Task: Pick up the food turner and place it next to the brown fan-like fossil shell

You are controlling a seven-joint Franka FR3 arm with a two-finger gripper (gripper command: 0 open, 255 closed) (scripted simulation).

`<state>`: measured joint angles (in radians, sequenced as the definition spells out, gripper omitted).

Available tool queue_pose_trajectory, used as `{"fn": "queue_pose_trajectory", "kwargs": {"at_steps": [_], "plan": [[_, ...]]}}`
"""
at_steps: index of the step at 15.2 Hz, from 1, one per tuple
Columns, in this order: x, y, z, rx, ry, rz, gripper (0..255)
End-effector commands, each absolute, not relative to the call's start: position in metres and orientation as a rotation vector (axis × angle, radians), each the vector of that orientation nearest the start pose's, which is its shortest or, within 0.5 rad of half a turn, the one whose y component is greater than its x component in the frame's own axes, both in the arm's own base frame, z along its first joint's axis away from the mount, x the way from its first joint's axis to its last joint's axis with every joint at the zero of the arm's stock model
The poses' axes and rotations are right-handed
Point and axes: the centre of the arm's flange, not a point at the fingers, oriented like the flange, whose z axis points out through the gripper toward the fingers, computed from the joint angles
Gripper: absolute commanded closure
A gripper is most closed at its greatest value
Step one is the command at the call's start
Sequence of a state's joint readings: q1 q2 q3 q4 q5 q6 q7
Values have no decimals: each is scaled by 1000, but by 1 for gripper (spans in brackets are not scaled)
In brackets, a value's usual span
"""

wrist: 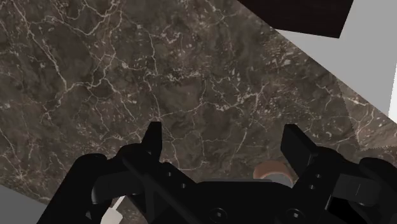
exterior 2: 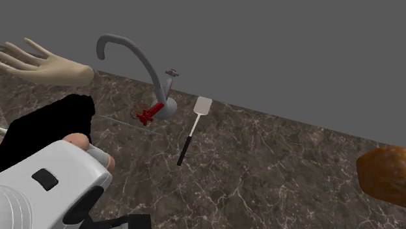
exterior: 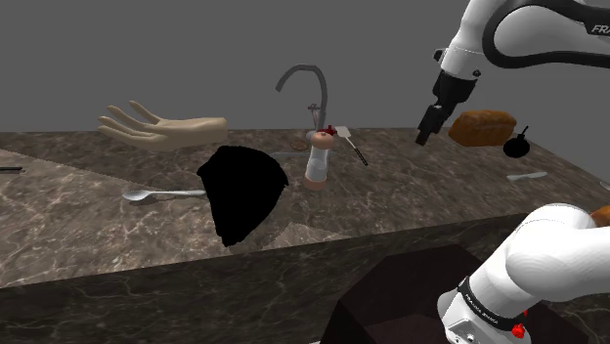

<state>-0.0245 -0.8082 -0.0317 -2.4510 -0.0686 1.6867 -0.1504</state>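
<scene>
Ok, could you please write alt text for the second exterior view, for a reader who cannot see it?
A food turner with a white blade and black handle lies on a dark marbled counter, beside a grey curved faucet. A brown loaf sits at the right edge.

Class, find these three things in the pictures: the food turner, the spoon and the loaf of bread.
Food turner [exterior 2: 203, 105], second exterior view, its pale flat blade.
Spoon [exterior: 164, 193], shoulder view, its handle near the bowl.
Loaf of bread [exterior: 482, 127], shoulder view, middle of its brown crust.
</scene>
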Motion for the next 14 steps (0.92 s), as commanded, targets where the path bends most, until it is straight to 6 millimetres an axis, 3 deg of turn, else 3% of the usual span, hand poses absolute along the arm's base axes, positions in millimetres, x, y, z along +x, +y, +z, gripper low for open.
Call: {"fn": "queue_pose_trajectory", "kwargs": {"at_steps": [1,14], "plan": [[309,-26,562,-3186,-175,-62,0],[465,-74,489,-3157,212,9,0]]}}
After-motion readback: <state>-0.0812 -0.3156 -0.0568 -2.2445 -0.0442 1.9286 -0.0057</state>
